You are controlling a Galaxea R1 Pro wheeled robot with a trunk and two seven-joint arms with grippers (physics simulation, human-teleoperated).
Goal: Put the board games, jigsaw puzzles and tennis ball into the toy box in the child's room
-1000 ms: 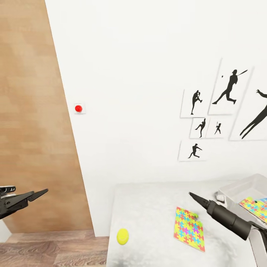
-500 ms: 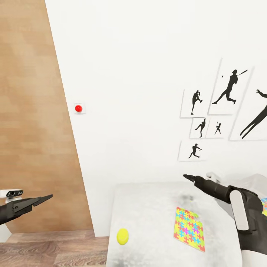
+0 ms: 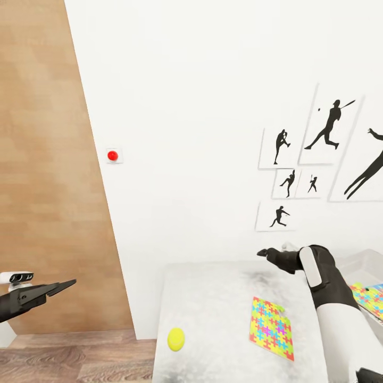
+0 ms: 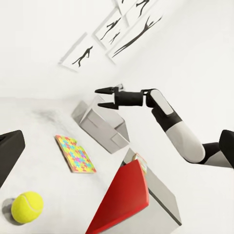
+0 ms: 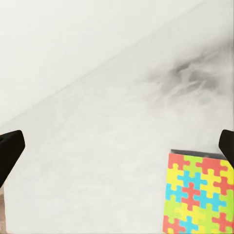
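Now: right hand (image 4: 108, 97) open, empty | left hand (image 3: 64, 285) state unclear | toy box (image 3: 367, 263) half hidden by arm

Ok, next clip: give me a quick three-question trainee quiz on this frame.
1. True or false: the tennis ball lies inside the toy box.
2. What lies on the table between the ball and the box?
3. The right gripper has its jaws: A) open B) closed on a puzzle

Key: 1 false, it rests on the table near its left edge; 2 a jigsaw puzzle; 3 A.
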